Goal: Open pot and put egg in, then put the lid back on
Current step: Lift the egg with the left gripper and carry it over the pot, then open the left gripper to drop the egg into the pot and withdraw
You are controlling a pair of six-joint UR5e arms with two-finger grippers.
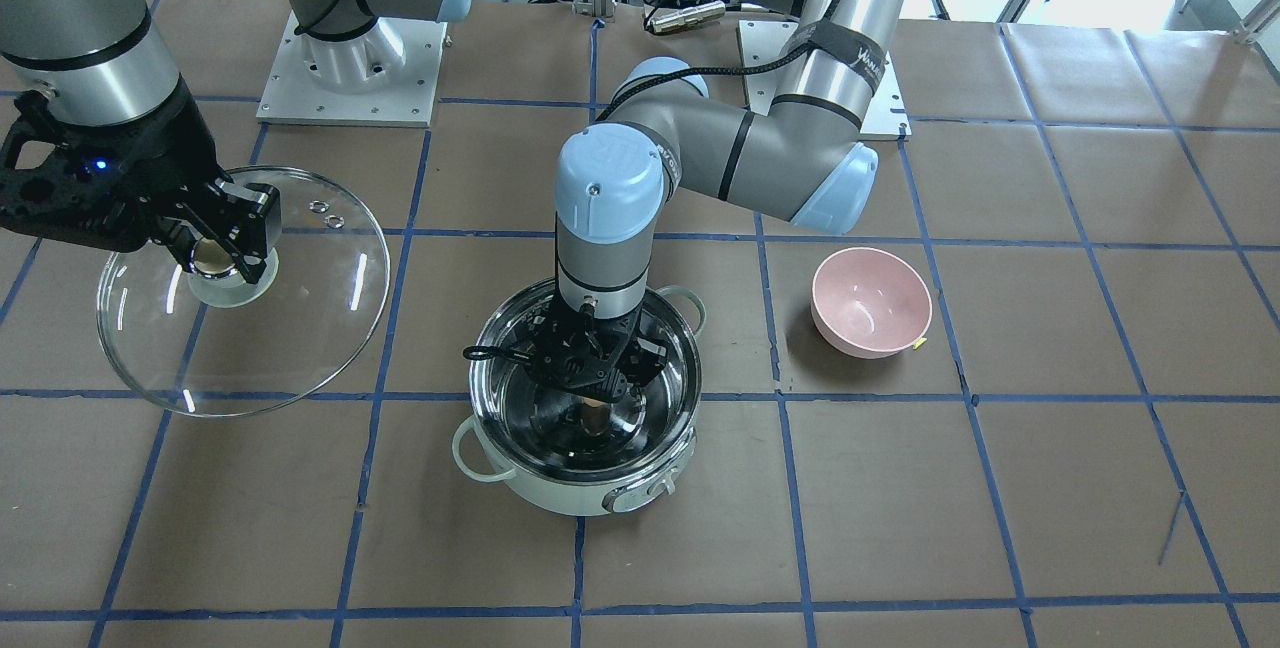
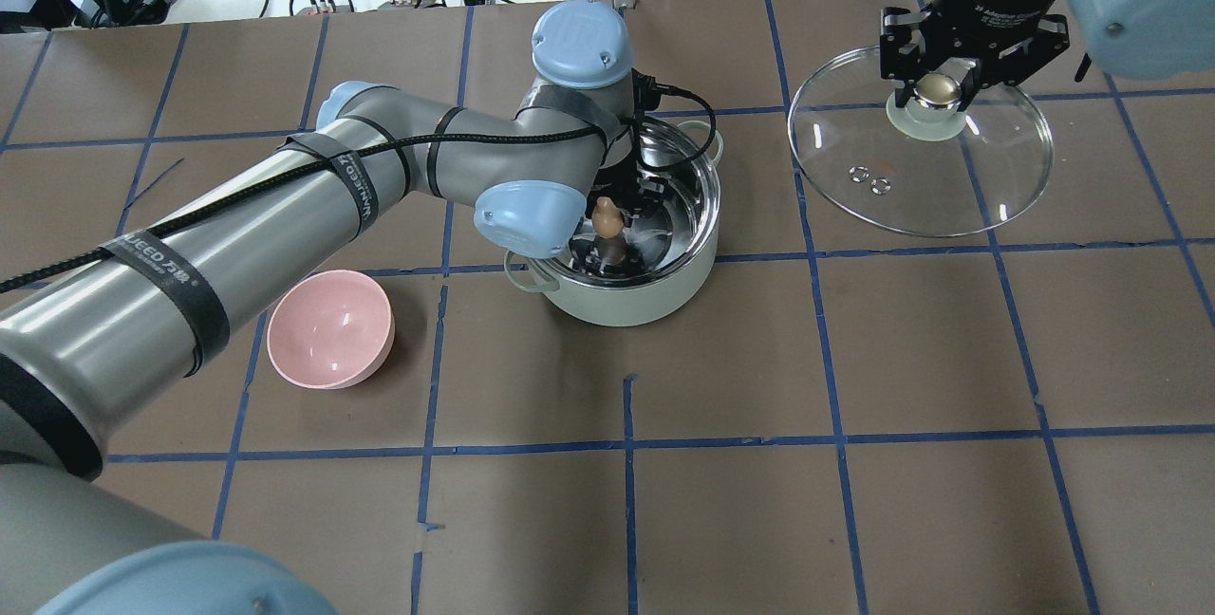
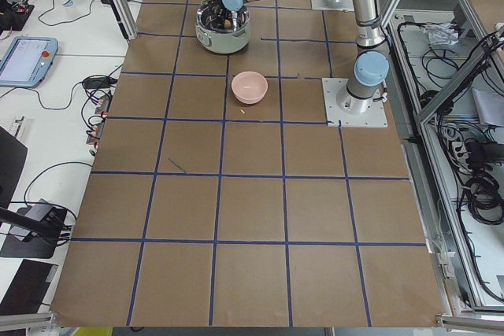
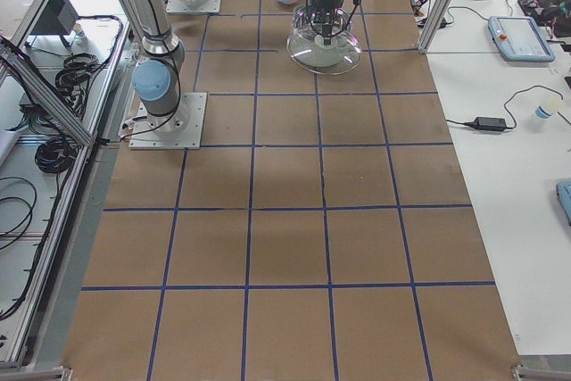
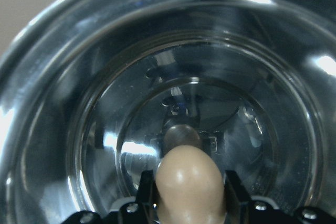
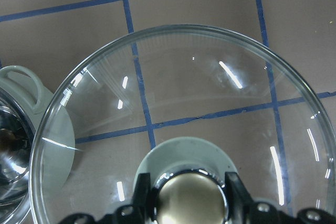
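One small tan-brown oval egg is pinched between the two fingers of the left gripper. The jaws are narrowed to the egg's width, one finger on each side. The egg's long axis is near vertical, in line with the gripper, with one end pointing down at the pot floor. I cannot tell which end that is. The egg is inside the one round mint-white electric pot with steel interior, below the rim. I cannot tell whether it touches the floor. The pot is open, both loop handles show, and its control knob faces away from the robot.

One large clear glass lid with beige knob is held knob side up by the right gripper. The jaws are closed down on the knob from both sides. The lid is off on the robot's right, raised off the table and apart from the pot. It has two small metal vent holes.

One pink round bowl sits upright on the brown paper table on the robot's left, apart from the pot.
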